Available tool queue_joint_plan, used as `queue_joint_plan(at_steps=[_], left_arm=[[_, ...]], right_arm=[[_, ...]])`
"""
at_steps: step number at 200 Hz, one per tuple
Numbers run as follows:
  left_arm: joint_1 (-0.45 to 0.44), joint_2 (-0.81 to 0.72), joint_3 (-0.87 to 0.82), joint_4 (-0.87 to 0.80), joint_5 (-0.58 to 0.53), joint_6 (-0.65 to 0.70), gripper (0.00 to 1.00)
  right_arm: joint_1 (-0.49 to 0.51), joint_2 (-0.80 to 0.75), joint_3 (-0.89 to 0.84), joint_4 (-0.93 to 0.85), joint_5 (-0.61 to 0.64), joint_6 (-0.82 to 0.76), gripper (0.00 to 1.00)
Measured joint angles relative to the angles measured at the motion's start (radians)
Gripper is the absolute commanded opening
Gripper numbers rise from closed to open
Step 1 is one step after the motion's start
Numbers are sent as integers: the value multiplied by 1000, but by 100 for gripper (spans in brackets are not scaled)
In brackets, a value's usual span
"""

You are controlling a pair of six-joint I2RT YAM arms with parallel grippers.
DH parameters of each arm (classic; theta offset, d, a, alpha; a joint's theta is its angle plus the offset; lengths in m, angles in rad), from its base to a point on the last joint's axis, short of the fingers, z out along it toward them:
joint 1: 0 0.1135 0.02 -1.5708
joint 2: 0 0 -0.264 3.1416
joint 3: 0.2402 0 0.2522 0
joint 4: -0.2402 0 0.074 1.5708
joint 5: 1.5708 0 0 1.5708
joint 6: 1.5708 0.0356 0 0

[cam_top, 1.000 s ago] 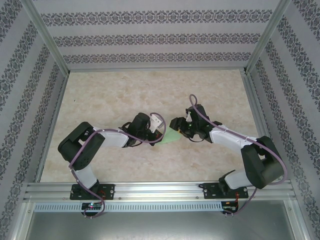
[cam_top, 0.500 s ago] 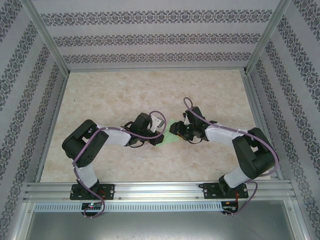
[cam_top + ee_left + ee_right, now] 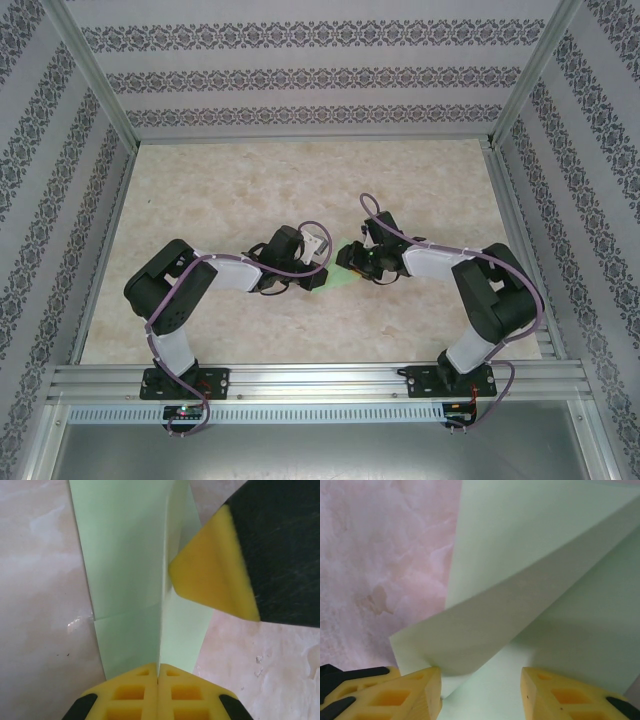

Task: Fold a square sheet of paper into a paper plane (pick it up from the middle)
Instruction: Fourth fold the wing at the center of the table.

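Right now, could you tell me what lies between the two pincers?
The paper, in the top view: the left pincer is shut on its crease, the right pincer open over it.

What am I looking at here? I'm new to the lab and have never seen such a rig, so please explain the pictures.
Two robot arms, the left arm and the right arm, are bolted to a marble-patterned table. One picture looks down from above; the other two come from a camera on each wrist. Between the arms lies a partly folded pale green sheet of paper. The left pincer is shut on its raised centre crease. The right pincer is open, its yellow fingers either side of a lifted flap.
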Motion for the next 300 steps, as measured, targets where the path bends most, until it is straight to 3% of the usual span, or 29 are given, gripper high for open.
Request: queue_joint_plan(at_steps=[23, 60, 88, 129, 167, 215, 300], left_arm=[[0, 0, 2, -5, 0, -2, 8], [0, 0, 23, -53, -7, -7, 28], [3, 0, 29, -88, -5, -15, 38], [22, -68, 28, -143, -7, -39, 46], [36, -155, 28, -146, -19, -111, 38], [34, -74, 29, -127, 51, -198, 20], [33, -24, 63, -170, 33, -212, 14]], right_arm=[[0, 9, 1, -1, 3, 0, 49], [11, 27, 41, -47, 31, 1, 52], [19, 32, 62, -84, 63, 0, 54], [24, 44, 86, -120, 79, 7, 56], [28, 62, 115, -156, 92, 14, 54], [31, 85, 144, -192, 113, 35, 49], [33, 101, 171, -228, 120, 33, 49]])
